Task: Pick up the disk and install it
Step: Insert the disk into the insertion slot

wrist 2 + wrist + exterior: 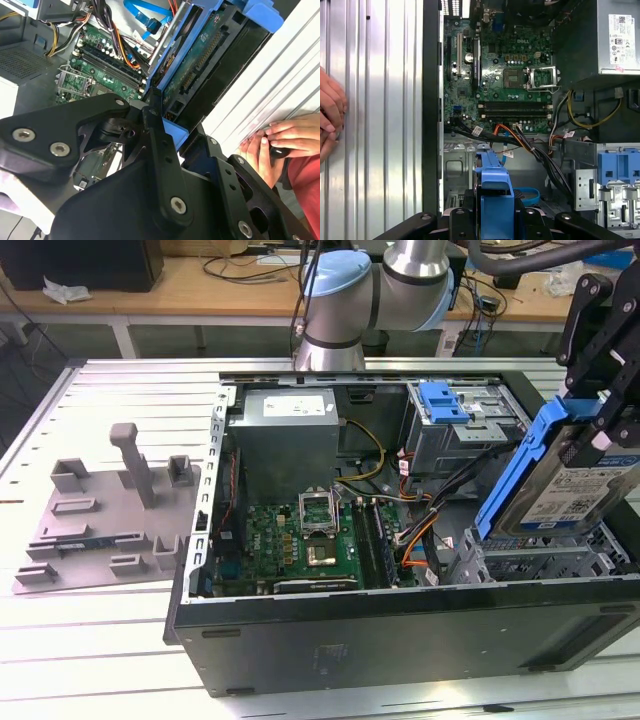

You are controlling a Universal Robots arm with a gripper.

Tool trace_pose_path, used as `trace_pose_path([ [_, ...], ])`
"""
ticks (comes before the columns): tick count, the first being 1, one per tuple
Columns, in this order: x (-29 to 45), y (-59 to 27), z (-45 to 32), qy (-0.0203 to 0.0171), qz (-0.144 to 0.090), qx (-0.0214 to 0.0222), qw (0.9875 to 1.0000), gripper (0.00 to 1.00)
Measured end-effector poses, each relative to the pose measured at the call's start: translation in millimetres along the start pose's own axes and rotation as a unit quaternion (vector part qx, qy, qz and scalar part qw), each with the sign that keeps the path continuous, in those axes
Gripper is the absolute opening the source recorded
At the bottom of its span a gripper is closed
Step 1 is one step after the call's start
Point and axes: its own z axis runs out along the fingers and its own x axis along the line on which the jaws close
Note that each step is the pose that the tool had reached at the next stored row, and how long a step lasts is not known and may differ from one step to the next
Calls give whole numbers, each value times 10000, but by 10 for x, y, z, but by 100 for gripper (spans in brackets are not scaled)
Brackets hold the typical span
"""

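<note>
- Above the drive cage (545, 562) at the exterior view's right of the open case (400, 625), the disk (575, 485) hangs tilted, its blue bracket clamped in the pincer (606, 435).
- It is probably stiff, dense and shock-sensitive, so hold it by the bracket edges, not by the exposed board (197, 70).

Setting: robotics lab or workshop. Slatted metal surface (100, 660); opened computer case (400, 640). Robot arm (345, 285) at far edge.
</note>
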Motion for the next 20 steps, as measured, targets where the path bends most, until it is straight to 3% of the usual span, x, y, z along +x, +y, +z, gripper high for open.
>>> trace_pose_path([
  [20,6,-13,85,0,0,0,10000,37],
])
